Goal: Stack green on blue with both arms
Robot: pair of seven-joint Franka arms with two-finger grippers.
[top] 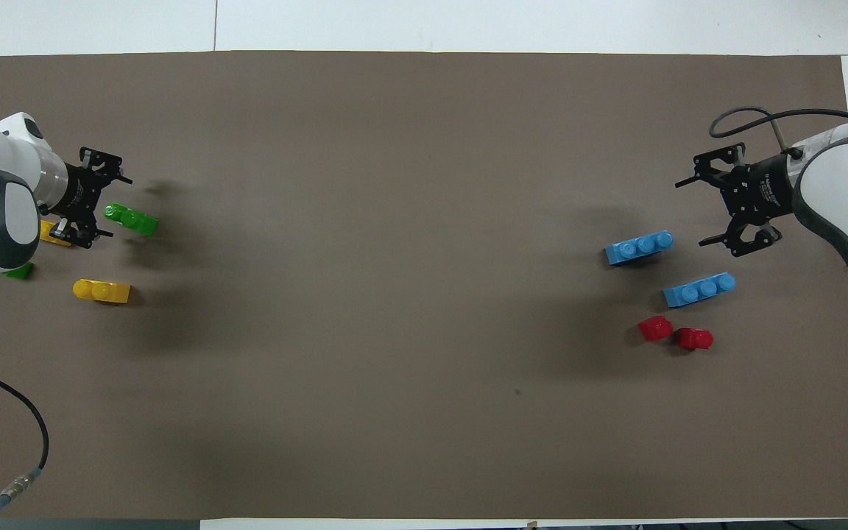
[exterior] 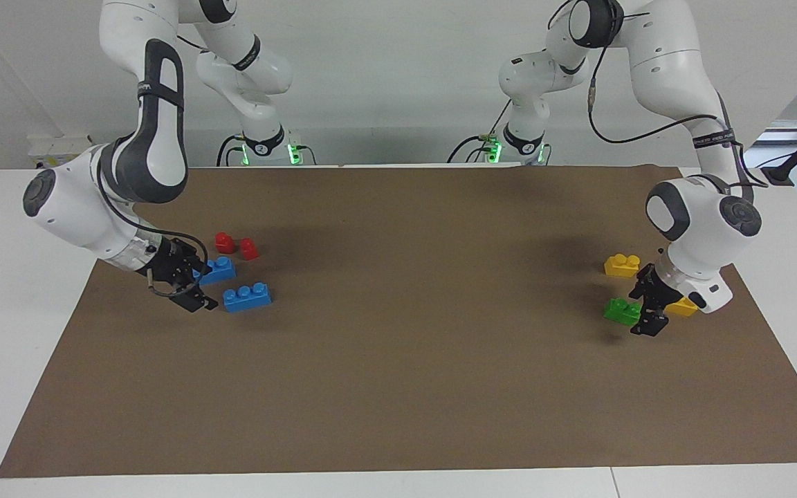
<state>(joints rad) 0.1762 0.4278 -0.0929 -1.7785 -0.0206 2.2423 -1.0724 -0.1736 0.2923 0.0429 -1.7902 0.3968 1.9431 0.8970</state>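
The left gripper (exterior: pixel 649 312), spread, hung low beside a green brick (exterior: pixel 623 311) at the left arm's end of the table (exterior: pixel 398 387), its forearm bent steeply down. The right gripper (exterior: pixel 194 287), also spread, reached slantwise beside two blue bricks (exterior: pixel 247 297) at the right arm's end.

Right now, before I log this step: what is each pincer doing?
Left pincer: open, holding nothing, by a green brick.
Right pincer: open, holding nothing, beside the blue bricks.
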